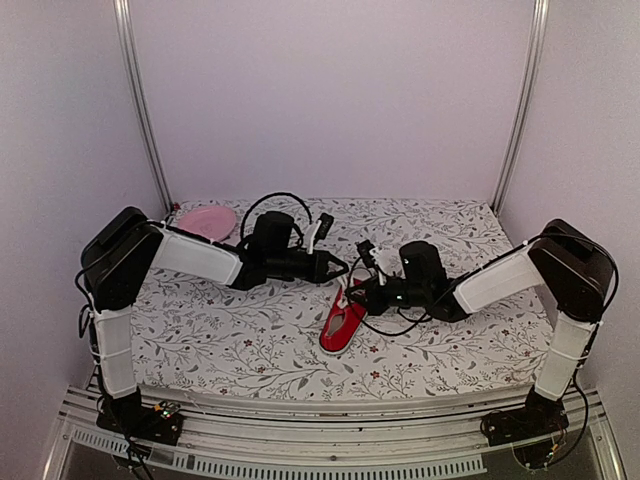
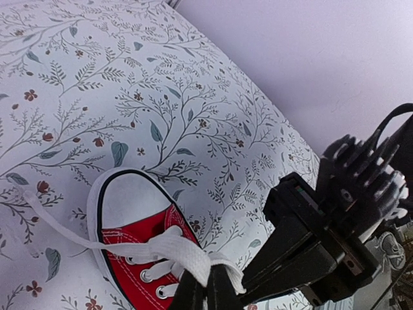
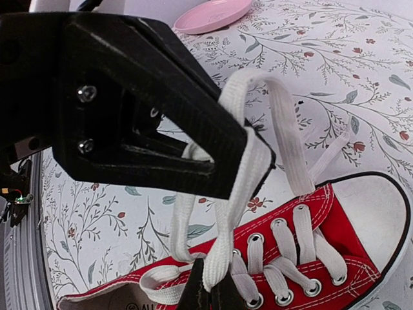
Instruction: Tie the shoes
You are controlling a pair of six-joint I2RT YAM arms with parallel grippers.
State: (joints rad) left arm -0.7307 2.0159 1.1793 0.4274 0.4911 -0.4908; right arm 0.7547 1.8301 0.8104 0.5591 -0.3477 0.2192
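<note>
1. far left at the back, a pink plate (image 1: 207,220) sits on the floral table cloth (image 1: 230,340), well apart from the action.
2. the left arm (image 1: 195,255) reaches in from the left, across the cloth toward the middle.
3. on to the left gripper (image 2: 206,284): its wrist view shows the two fingers pressed close together with a wide white strand of the laces (image 2: 181,250) pinched between them. it hangs just above the lacing, right beside the other arm's black fingers.
4. centre stage, the shoe (image 1: 342,322): a small red sneaker, sole down on the cloth in the middle of the table, between the two grippers and a little nearer the camera than they are. the white toe cap (image 2: 129,200) is clear to see, with one loose lace end trailing off past it onto the cloth.
5. the right wrist view shows a tall loop of lace standing up from the eyelets and draped over the tip of the left gripper.
6. the right gripper (image 3: 205,294) is low over the lacing, fingers closed to a narrow point with a lace strand running straight down into them, so it has hold of the laces too.
7. the right arm (image 1: 500,280) stretches in from the right edge, wrist angled toward the shoe.
</note>
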